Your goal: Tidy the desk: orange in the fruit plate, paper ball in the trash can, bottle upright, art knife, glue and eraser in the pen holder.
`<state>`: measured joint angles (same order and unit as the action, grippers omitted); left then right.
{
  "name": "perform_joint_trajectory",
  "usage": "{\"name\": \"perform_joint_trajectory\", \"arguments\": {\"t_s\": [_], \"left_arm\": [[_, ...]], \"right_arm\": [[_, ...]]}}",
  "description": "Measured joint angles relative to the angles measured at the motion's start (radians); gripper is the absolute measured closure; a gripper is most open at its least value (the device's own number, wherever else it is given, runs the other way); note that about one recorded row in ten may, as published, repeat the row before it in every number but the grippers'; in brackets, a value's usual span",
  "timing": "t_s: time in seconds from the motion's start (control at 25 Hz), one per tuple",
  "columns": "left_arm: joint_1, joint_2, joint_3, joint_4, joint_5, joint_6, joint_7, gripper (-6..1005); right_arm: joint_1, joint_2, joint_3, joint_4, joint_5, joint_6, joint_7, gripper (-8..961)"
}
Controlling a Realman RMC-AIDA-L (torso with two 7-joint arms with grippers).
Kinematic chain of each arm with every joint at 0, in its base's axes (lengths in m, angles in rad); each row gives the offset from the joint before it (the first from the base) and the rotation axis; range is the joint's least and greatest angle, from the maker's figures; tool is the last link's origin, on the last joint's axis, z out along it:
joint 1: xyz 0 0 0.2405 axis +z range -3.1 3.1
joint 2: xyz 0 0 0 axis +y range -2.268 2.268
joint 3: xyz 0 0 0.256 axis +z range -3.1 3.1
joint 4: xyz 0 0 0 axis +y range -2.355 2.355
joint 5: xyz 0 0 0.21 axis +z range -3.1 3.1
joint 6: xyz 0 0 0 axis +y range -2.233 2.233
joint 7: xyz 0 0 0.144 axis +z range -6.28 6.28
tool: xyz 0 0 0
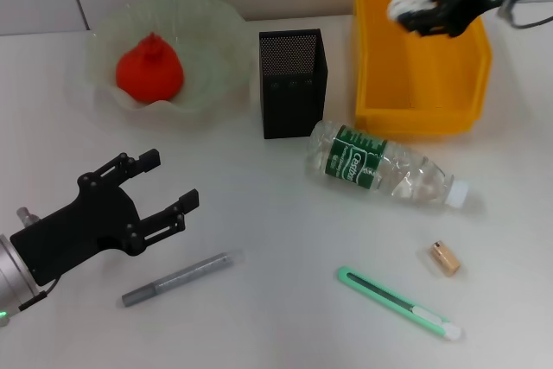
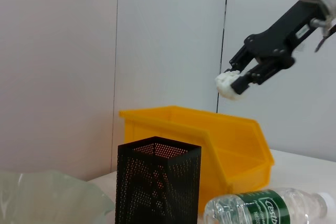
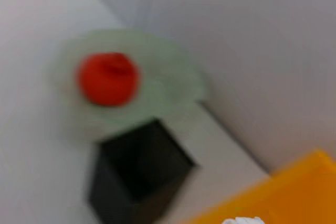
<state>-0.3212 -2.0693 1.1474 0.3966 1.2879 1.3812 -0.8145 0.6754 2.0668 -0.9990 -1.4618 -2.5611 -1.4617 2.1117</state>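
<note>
Head view: white desk (image 1: 259, 317), grey wall; right fingers (image 1: 419, 13) pinch paper ball (image 1: 403, 6); left fingers (image 1: 164, 183) spread, empty.

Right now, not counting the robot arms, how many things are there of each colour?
Orange-red: 1, round orange
Pale green: 2, wavy glass fruit plate, slim art knife
Black: 1, mesh pen holder
Yellow: 1, plastic bin
Clear: 1, lying plastic bottle
White: 1, paper ball
Grey: 1, glue stick
Tan: 1, small eraser
Total: 9
</note>
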Motion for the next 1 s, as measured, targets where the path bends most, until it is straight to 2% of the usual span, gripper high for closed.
{"name": "perform_joint_trajectory", "arguments": {"t_s": [0.16, 0.36, 0.56, 0.96, 1.0], "left_arm": [[-0.001, 0.000, 0.000, 0.000, 0.001, 0.002, 0.000, 184], [-0.004, 0.000, 0.000, 0.001, 0.002, 0.003, 0.000, 184], [-0.005, -0.001, 0.000, 0.002, 0.003, 0.008, 0.000, 185], [-0.006, 0.000, 0.000, 0.002, 0.000, 0.023, 0.000, 184], [-0.006, 0.000, 0.000, 0.002, 0.000, 0.023, 0.000, 184]], "right_arm": [[-0.013, 0.000, 0.006, 0.082, -0.076, 0.132, -0.006, 588], [-0.009, 0.008, -0.002, 0.183, -0.078, 0.243, -0.040, 562], [0.001, 0.010, -0.004, 0.246, -0.073, 0.297, -0.063, 536], [-0.001, 0.011, 0.009, 0.230, -0.041, 0.304, -0.040, 485], [-0.001, 0.011, 0.009, 0.230, -0.041, 0.304, -0.040, 441]]}}
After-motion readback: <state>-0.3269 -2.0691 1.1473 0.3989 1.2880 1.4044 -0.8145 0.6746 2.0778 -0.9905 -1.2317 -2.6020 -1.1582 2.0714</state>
